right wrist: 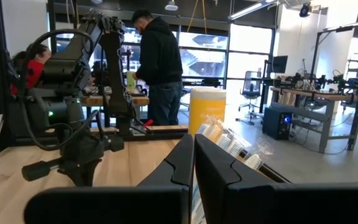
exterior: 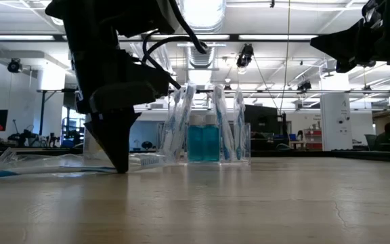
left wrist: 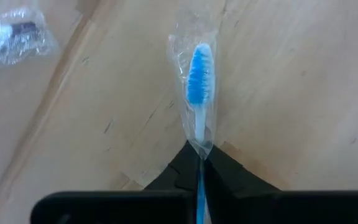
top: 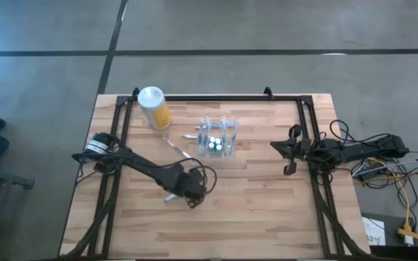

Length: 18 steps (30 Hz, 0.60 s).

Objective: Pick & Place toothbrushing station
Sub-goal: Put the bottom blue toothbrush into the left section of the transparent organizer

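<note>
Clear plastic toothbrushing station (top: 218, 137) stands upright on the bench (top: 267, 203), just 12 o'clock of bench centre in the high view. The low view shows several wrapped brushes standing in it around a blue-tinted block.

Left gripper (top: 191, 196) is down at the bench surface, at about 7 o'clock from the station and near it. Its fingers are closed on a wrapped toothbrush (left wrist: 197, 87): the left wrist view shows the blue bristle head inside a clear sleeve, with the handle pinched between the finger tips. In the low view the brush lies flat along the wood, so by my reading the pinch is made but no lift has begun.

A second wrapped brush (top: 174, 147) lies loose on the bench at 9 o'clock of the station, between it and the yellow canister (top: 154, 108) with white lid at 10 o'clock.

Right gripper (top: 290, 148) waits at 3 o'clock, well apart from the station and raised off the bench; its fingers are shut and hold nothing.

Progress, as judged: station partly stocked. Left to do: lift the gripped brush, carry it toward 1 o'clock, stand it in a free slot. The loose brush would then follow. Free slots cannot be counted from these views.
</note>
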{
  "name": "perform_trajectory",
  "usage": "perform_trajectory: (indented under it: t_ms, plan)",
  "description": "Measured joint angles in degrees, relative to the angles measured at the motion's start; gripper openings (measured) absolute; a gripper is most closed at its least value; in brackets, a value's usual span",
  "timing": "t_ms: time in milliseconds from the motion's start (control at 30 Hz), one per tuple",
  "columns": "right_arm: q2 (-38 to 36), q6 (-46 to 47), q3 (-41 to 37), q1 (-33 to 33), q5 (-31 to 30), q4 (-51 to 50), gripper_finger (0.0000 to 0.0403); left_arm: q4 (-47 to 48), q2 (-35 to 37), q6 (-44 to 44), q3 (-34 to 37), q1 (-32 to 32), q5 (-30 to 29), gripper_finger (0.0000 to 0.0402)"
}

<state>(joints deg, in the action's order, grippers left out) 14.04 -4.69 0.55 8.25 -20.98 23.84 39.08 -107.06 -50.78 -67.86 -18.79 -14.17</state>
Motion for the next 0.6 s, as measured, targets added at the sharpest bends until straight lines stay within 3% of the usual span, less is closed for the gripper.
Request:
perform_trajectory:
  t_ms: [167,300,467,600]
  plan:
    - [0.07,0.04,0.01,0.0,-0.01,-0.15,0.0008,-0.33,4.25,4.82,-0.27,-1.07,-4.33,0.0006]
    - [0.22,0.18,0.03,-0.02,-0.01,-1.16,0.0008,-0.38,10.96,6.33,2.33,-2.69,-11.49,0.0005]
    - [0.95,1.68,0.03,-0.02,-0.02,-1.36,0.0008,-2.67,23.15,6.18,7.8,-6.57,-21.67,0.0003]
    - [1.56,3.22,0.03,-0.02,-0.01,-1.34,0.0008,-10.32,33.86,7.79,15.14,-10.72,-27.55,0.0002]
